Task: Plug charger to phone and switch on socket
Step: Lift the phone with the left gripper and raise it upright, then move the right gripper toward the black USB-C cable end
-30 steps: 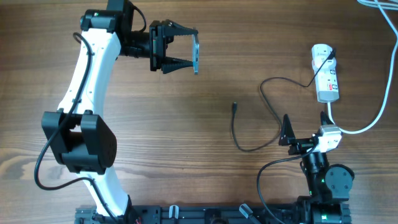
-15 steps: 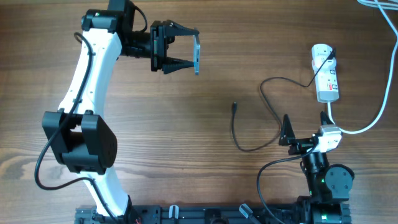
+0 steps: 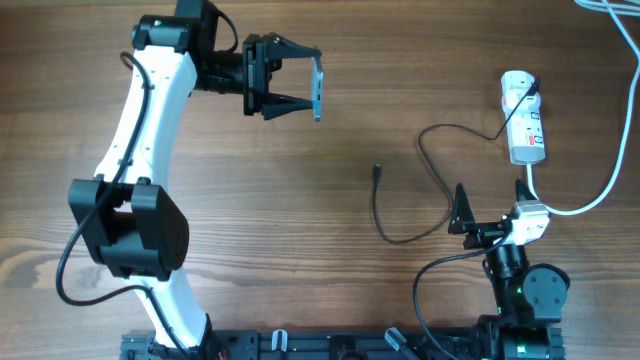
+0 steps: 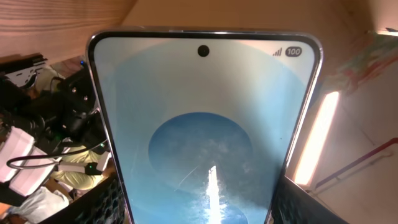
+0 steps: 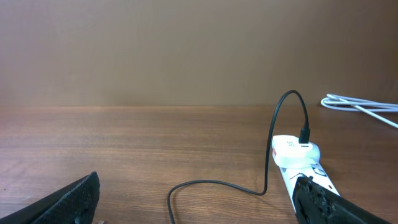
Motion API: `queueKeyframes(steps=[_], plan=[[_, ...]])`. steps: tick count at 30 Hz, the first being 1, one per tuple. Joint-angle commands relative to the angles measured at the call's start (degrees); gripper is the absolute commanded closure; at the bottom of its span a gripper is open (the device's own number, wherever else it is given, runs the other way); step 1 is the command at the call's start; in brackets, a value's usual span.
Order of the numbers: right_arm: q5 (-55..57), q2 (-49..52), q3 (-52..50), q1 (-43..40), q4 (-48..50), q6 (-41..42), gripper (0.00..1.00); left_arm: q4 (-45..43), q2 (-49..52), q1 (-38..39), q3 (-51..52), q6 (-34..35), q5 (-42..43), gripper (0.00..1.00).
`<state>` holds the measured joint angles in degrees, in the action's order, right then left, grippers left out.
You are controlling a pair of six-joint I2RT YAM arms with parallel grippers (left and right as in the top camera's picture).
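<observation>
My left gripper is shut on the phone and holds it on edge at the upper left. In the left wrist view the phone's blue screen fills the space between the fingers. The charger's thin black cable loops across the table from the socket, a white power strip at the right. Its connector tip lies free near the middle. My right gripper is open and empty, just below the socket. The cable and socket show in the right wrist view.
A thick white cord runs from the socket along the right edge to the top right corner; it also shows in the right wrist view. The arm bases stand along the front edge.
</observation>
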<state>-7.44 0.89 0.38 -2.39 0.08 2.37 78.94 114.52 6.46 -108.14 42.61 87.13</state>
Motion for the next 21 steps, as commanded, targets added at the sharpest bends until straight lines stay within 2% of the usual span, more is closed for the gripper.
queueKeyframes(steps=[1,21], plan=[[0.35,-0.35,-0.07,0.28,0.31,0.70,0.00,0.46,-3.50,0.83,-1.07,0.28,3.26,0.44],[0.31,-0.35,-0.07,0.28,0.35,0.85,0.00,0.42,-3.91,0.83,-1.07,0.26,3.23,0.44]])
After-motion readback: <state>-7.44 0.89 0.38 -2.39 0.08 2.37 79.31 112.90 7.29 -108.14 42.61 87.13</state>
